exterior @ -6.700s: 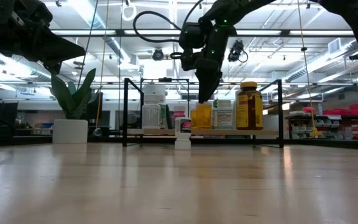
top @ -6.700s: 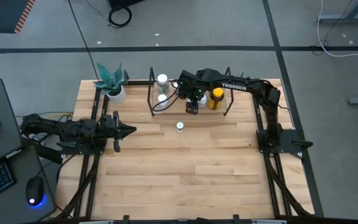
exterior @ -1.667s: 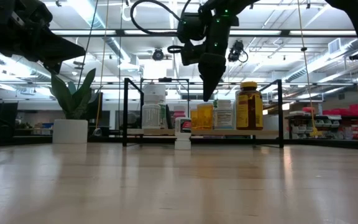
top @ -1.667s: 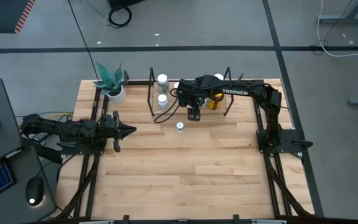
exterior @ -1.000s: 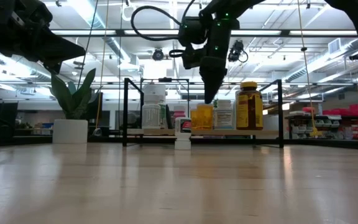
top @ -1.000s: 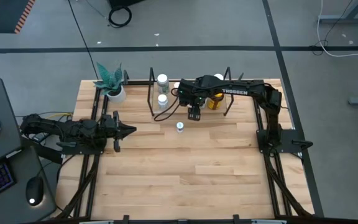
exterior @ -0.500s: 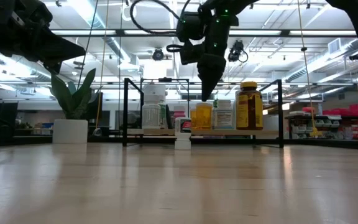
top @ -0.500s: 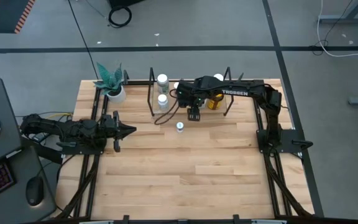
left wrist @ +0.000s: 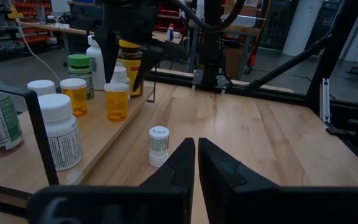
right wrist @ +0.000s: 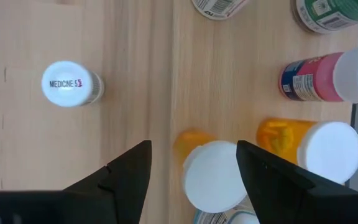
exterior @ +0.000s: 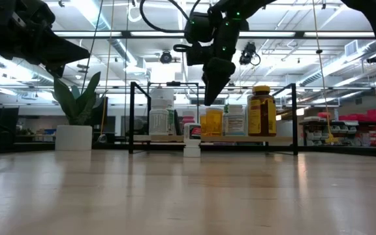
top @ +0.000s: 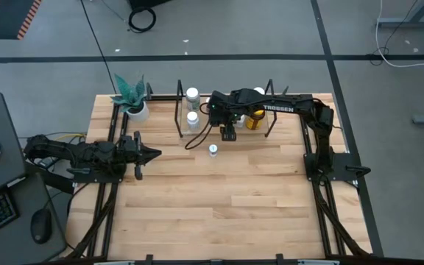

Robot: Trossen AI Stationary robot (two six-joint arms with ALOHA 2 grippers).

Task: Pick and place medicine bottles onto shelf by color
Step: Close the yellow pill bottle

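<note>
The shelf (top: 205, 127) stands at the table's far middle and holds several medicine bottles: white ones (top: 192, 96) at its left, two orange ones (right wrist: 309, 146), a pink one (right wrist: 328, 78), a green one (right wrist: 328, 12) and an amber one with a yellow cap (exterior: 261, 111). One small white bottle (top: 213, 149) stands upside down on its cap on the table in front of the shelf. My right gripper (right wrist: 193, 146) is open and hangs above an orange white-capped bottle (right wrist: 210, 174) at the shelf's front, touching nothing. My left gripper (left wrist: 196, 146) is shut and empty at the table's left.
A plant in a white pot (top: 137, 109) stands at the far left, beside the shelf's black wire uprights (exterior: 132, 117). The small white bottle also shows in the right wrist view (right wrist: 70, 84). Bare wood (top: 234, 206) fills the near half of the table.
My right gripper has turned a little, staying above the shelf's front edge. The bottles have not moved.
</note>
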